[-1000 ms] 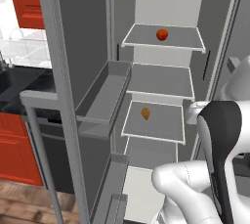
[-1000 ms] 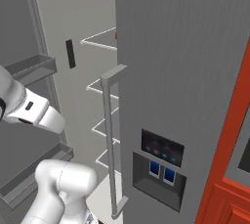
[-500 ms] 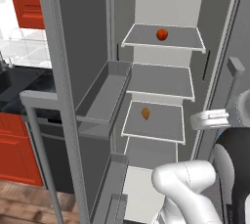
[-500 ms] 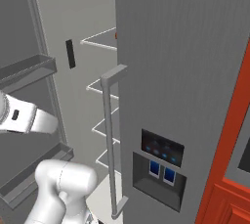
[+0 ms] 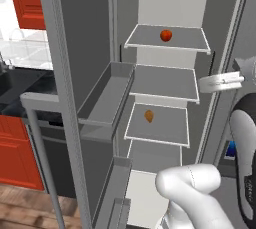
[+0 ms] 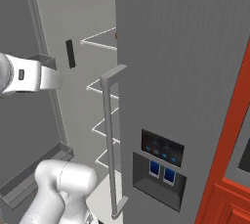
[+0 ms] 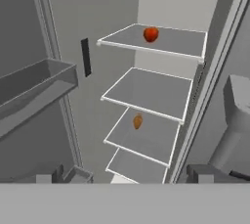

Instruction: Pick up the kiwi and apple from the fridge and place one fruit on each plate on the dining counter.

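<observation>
The fridge (image 5: 95,38) stands with its left door swung open, so I see its pale shelves. On the top shelf sits the apple (image 5: 166,35) (image 7: 151,33), small, red and shiny. My gripper (image 7: 128,173) hovers open in front of the shelves with nothing between its widely spread fingertips (image 7: 58,173). In the left base view the gripper (image 5: 202,84) is at the compartment's right edge, level with the second shelf and below and right of the apple. The kiwi is hidden. The plates and the dining counter are out of view.
An orange-brown lump (image 5: 149,116) (image 7: 137,121) lies on the third shelf. The open door's bin (image 5: 107,98) juts out on the left. The right door (image 6: 185,71) is shut, with a bar handle (image 6: 110,140) and dispenser panel (image 6: 161,162). Red cabinets (image 5: 15,148) flank the fridge.
My arm has swung up and the hand has risen from about third-shelf height to second-shelf height. The fruit and the fridge have not moved.
</observation>
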